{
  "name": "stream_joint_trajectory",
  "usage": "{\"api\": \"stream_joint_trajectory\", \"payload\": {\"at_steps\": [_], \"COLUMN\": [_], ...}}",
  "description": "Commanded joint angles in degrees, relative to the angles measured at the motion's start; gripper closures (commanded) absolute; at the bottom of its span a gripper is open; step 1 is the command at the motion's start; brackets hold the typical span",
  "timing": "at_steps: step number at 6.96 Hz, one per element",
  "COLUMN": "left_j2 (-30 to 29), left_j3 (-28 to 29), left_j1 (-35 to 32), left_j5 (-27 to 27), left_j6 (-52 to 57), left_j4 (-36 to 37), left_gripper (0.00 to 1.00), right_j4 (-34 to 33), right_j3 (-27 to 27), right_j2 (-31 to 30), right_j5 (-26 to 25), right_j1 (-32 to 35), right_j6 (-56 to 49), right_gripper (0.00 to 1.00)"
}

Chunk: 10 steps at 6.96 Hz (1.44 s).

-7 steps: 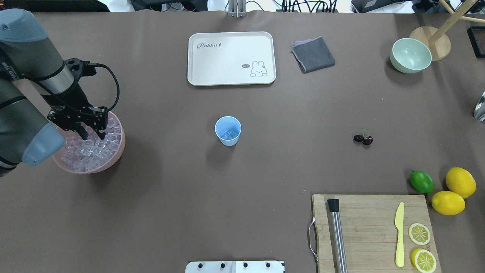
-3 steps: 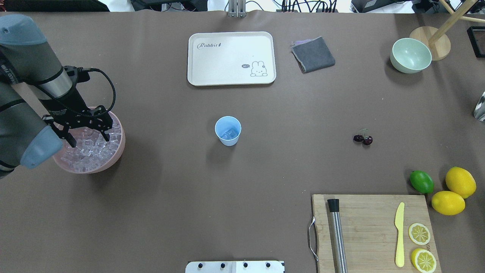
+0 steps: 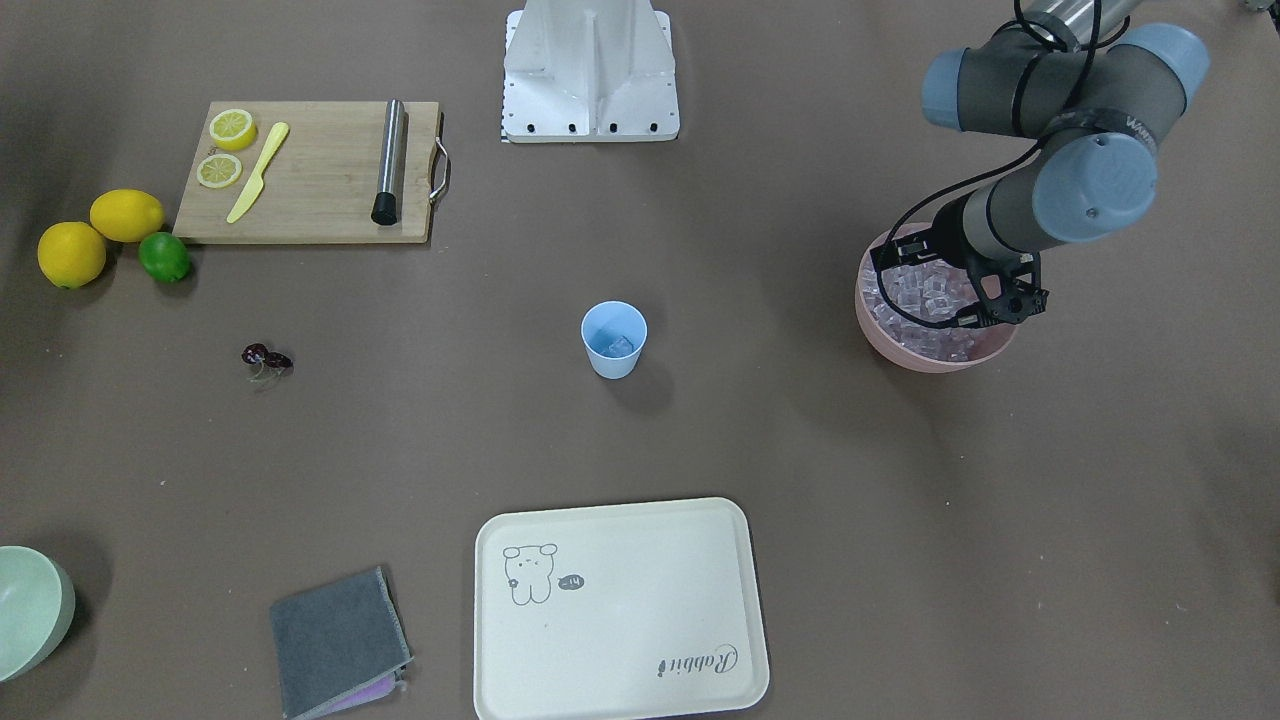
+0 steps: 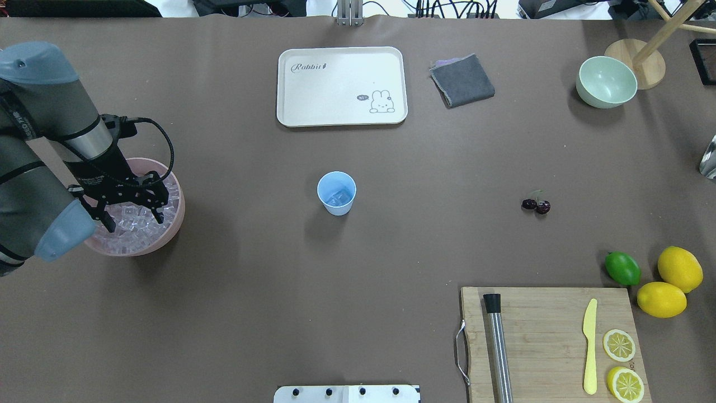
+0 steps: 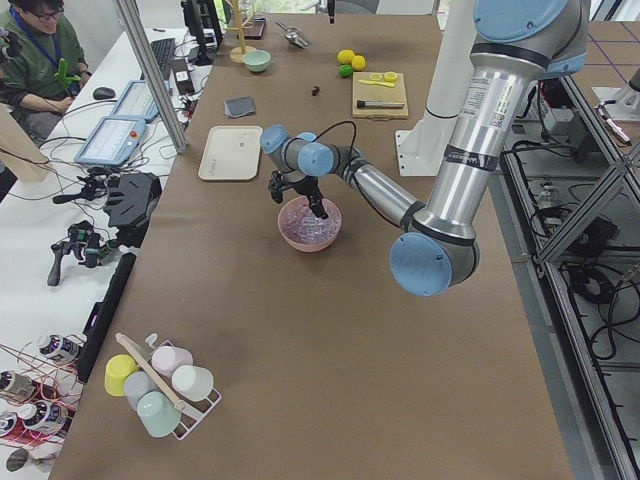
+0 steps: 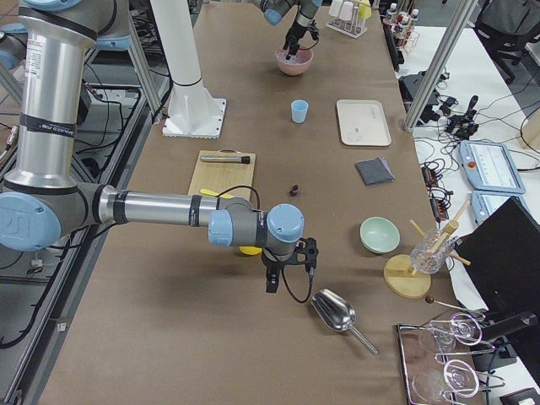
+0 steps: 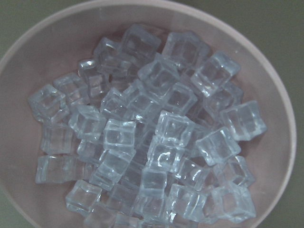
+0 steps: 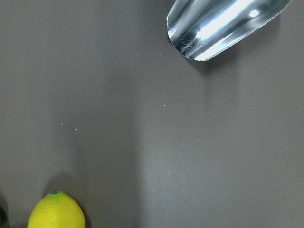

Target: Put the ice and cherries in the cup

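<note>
Now, in the overhead view, the left gripper [image 4: 134, 219] looks different from one second ago. Then its jaws were closer together and about as high above the ice [image 4: 131, 235]; now they stand wide apart, just above the heap in the pink bowl [image 4: 170, 238] at the left side of the table. No cube shows between them, so I judge that this grasp took nothing and that a new attempt at one cube is coming. The cup [image 4: 336, 193] stands in the middle of the table, well apart from the bowl, and already has a few cubes at its bottom. The cherries [image 4: 536, 205] lie on the bare table further to the right, not yet in the cup. The front-facing view agrees: the wide jaws reach over the top of the heap, and at least one cube shows low inside the cup. In the left side view the near arm bends down over the bowl. In the right side view the right gripper [image 6: 272, 285] hangs low over the table near a metal scoop [image 6: 333, 312], far from the cup; I cannot tell how its jaws stand. The left wrist view shows the bowl full of many loose cubes, with no finger in sight. The right wrist view shows only the mouth of the scoop and a lemon [image 8: 56, 211].
</note>
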Motion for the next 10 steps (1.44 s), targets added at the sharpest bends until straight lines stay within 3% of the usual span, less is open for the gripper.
{"api": "stream_joint_trajectory", "payload": {"at_steps": [1,3,6,10], "left_j2": [0.1,0.1,0.1,0.0], "left_j3": [0.6,0.6,0.6,1.8], "left_j1": [0.9,1.0,1.0,1.2], "left_j5": [0.0,0.0,0.1,0.0], "left_j6": [0.8,0.9,1.0,1.0], "left_j4": [-0.1,-0.1,0.0,-0.2], "left_gripper": [0.12,0.33,0.35,0.45], "right_j4": [0.0,0.0,0.0,0.0], "right_j3": [0.0,-0.3,-0.3,-0.3], "right_j2": [0.0,0.0,0.1,0.3], "right_j5": [0.0,0.0,0.0,0.0], "right_j1": [0.0,-0.1,-0.1,-0.2], "right_j6": [0.0,0.0,0.0,0.1], "right_gripper": [0.00,0.00,0.00,0.00]}}
